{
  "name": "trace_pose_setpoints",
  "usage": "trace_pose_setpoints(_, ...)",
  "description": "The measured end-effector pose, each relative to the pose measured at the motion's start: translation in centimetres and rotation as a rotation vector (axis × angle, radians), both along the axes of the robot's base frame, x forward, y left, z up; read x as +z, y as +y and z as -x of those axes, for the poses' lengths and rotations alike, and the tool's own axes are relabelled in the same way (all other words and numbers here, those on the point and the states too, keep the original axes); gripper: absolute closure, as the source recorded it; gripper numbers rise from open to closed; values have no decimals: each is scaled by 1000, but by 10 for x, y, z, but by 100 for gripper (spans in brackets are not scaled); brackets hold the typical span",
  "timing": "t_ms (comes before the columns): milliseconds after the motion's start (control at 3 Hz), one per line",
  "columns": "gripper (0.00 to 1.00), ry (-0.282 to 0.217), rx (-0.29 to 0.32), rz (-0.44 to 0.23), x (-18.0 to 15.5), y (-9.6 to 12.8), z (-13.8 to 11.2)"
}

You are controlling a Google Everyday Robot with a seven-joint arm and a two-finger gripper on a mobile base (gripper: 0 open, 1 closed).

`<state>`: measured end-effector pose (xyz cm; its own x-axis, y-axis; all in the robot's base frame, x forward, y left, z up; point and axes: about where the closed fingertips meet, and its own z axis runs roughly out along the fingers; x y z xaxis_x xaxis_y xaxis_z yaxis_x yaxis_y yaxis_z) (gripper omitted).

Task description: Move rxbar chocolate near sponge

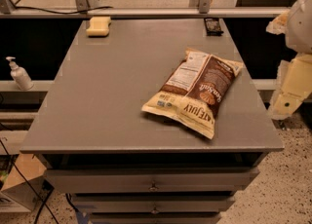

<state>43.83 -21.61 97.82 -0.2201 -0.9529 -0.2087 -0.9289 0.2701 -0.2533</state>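
Well, we've not reached yet: the pincer [291,89] hangs right of the table [122,96], grip open, rxbar chocolate [213,26] beyond-left of it, sponge [99,26] farther left, so next we reach for the bar.

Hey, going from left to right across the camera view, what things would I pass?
pump bottle → sponge → rxbar chocolate → hand, at the right edge beside the table. The chip bag is left out: it spans the rxbar's sideways position.
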Motion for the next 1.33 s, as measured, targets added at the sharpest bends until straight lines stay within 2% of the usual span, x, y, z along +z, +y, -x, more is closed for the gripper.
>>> trace_pose_setpoints(333,0,0,0,0,0,0,0)
trace_pose_setpoints(667,0,-57,4,-22,7,3,-3)
trace_pose_setpoints(1000,0,-151,26,-82,19,13,-13)
trace_pose_setpoints(1333,0,-243,34,-187,32,19,-34)
